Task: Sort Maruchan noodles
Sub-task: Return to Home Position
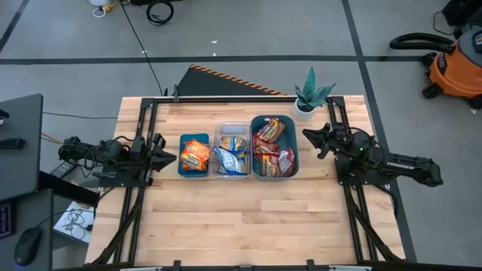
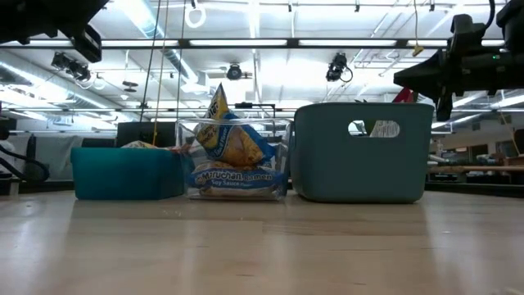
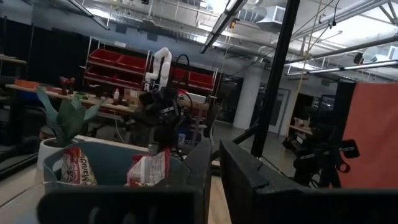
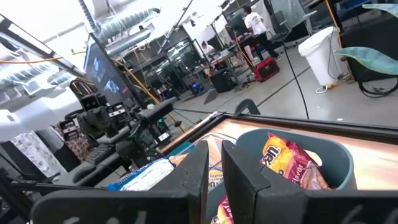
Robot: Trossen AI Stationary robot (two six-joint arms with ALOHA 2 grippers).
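Note:
The Maruchan noodle packets lie in three bins in a row at mid-table. Orange-print packets [image 1: 195, 155] fill the small teal bin [image 1: 182, 158]. Blue-print packets [image 1: 228, 156] sit in the clear bin [image 1: 233, 125], and one [image 2: 226, 138] sticks up above its rim. Red-print packets [image 1: 273, 149] lie in the larger blue-grey bin [image 1: 294, 154]. My left gripper [image 1: 170, 158] hovers shut just left of the teal bin. My right gripper [image 1: 309, 135] hovers shut just right of the blue-grey bin. Neither holds anything.
A potted plant in a white pot [image 1: 307, 100] stands at the far edge, behind the blue-grey bin and near my right arm. Bare wooden tabletop [image 1: 248, 218] stretches from the bins to the near edge. Black frame rails run along both table sides.

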